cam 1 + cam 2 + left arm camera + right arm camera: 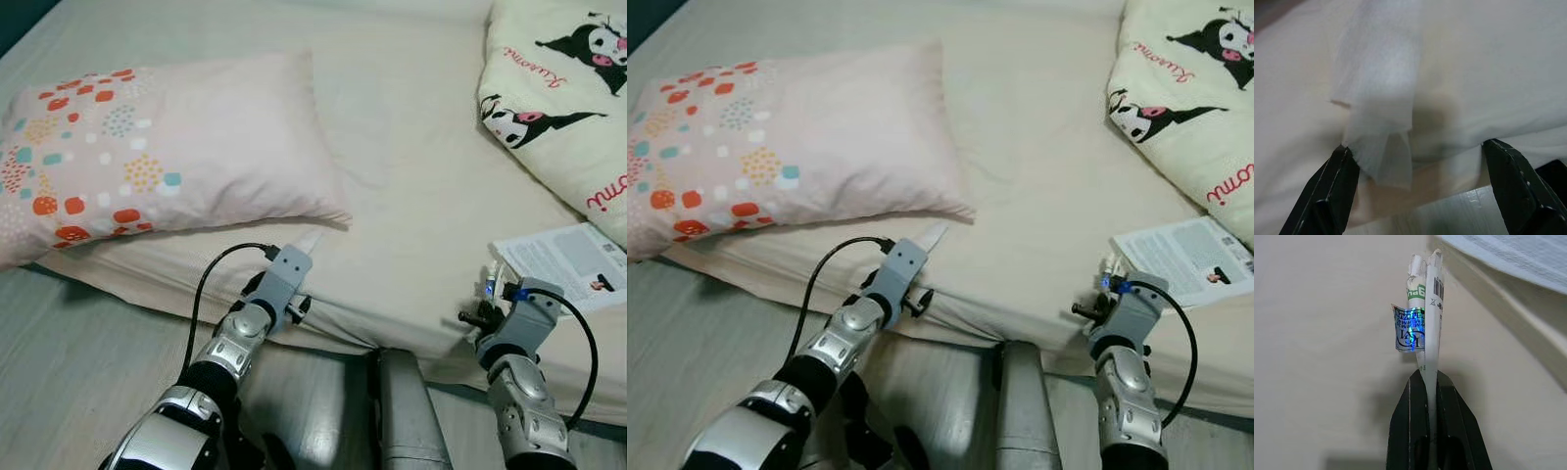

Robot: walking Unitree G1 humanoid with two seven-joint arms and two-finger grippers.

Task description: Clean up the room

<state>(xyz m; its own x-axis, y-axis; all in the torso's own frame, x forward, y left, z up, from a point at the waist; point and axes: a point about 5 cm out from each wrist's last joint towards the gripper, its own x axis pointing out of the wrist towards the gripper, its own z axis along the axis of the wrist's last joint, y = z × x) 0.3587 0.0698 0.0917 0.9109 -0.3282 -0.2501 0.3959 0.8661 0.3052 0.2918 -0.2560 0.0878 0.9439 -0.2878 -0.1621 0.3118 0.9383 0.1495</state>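
Observation:
A crumpled white tissue (1381,98) lies on the cream bed sheet (411,196) just past the mattress edge, below the pillow corner; its tip (310,238) peeks beyond my left wrist. My left gripper (1418,169) is open, its two black fingers (1327,191) on either side of the tissue's near end. My right gripper (1426,382) is shut on a thin flattened white wrapper (1427,318) with a barcode and a shiny holographic sticker. That wrapper (493,281) is held up at the bed's edge, beside the leaflet.
A pink pillow (147,147) with coloured dots lies at the left of the bed. A cream blanket (568,88) with cartoon prints is bunched at the far right, with a printed leaflet (568,262) below it. Grey wood floor (69,362) lies before the bed.

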